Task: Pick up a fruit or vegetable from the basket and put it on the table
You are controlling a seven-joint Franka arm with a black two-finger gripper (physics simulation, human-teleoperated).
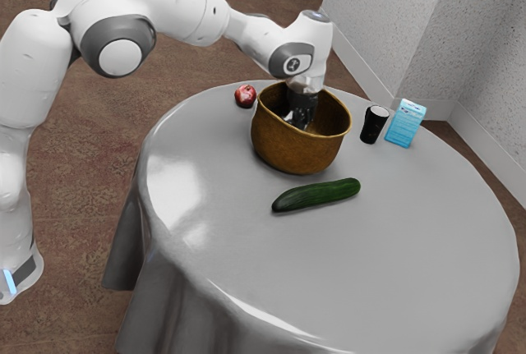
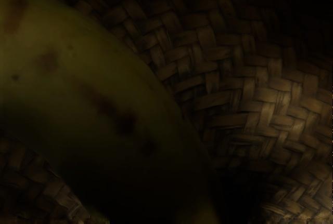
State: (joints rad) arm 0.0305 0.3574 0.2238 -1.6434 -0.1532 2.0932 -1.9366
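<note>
Our largest thing is the round worktop [image 1: 411,235] under its glossy grey cloth; on it the fruit has to end up. Over it reaches our white, jointed arm [image 1: 181,9], bent down into the deep, brown, woven basket [image 1: 296,150]. Our black, 2-fingered hand [image 1: 299,121] is inside the rim, pointing down; whether it is released, clenched or grasping, we cannot tell.

On the worktop, in front of the basket, lies 1 long, dark green cucumber [image 1: 319,195]. The curved, yellow-green, brown-spotted banana [image 2: 91,78] is in the basket, close under our hand, against the weave. We judge the step to be securing it. It should be light, firm but easily bruised, with a smooth skin that may slip; its curve could let it roll or swing if taken near 1 end. We would hold it across the thick middle, from its 2 long sides, squeeze gently, then lift straight up to spare the rim.

Smaller again, 1 light-blue, boxy carton [image 1: 403,126] stands beside 1 black, white-topped container [image 1: 371,128], towards the exterior view's right, and 1 round, red apple [image 1: 245,97] sits near the basket towards its left.
</note>
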